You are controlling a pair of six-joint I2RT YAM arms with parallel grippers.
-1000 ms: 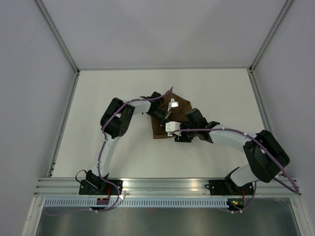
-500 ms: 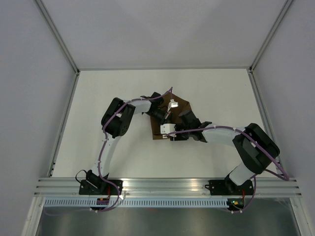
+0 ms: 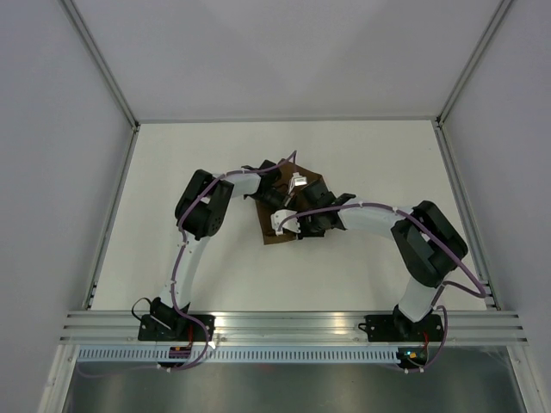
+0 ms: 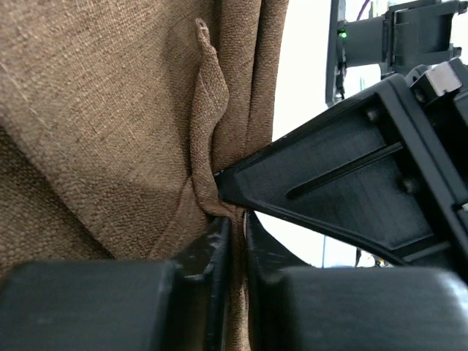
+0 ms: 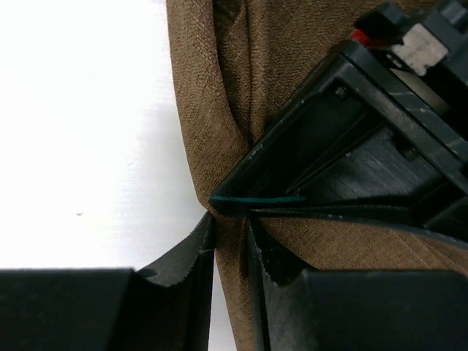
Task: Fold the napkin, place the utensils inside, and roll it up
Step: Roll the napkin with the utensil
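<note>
- The white counter (image 3: 362, 163) fills the floor of the walled bay. Both arm bases sit on its near edge.
- The left arm (image 3: 200, 211) rises from the near-left corner, bends, and reaches in toward the middle. The right arm (image 3: 422, 245) rises from the near-right corner and folds back toward the same spot. The two wrists meet there.
- The napkin (image 3: 272, 236) lies about midway between the left and right edges and well apart from the near and far edges. It is bunched into a compact brown shape, mostly hidden under the two wrists. Up close, the weave runs in long folds with a raised ridge of cloth.
- The left tool (image 4: 235, 227) has its fingers drawn almost together. A narrow pleat of the napkin is pinched between them.
- The right tool (image 5: 230, 235) is likewise nearly closed, nipping a fold at the napkin's edge where the cloth meets bare counter. In each wrist view the pointed tip of the other tool sits just beside the pinched fold, so both grips lie on one small stretch of cloth.
- A teal-green sliver (image 5: 265, 199) runs along the lower edge of the left tool's tip against the napkin. I cannot tell whether it is one of the utensils.
</note>
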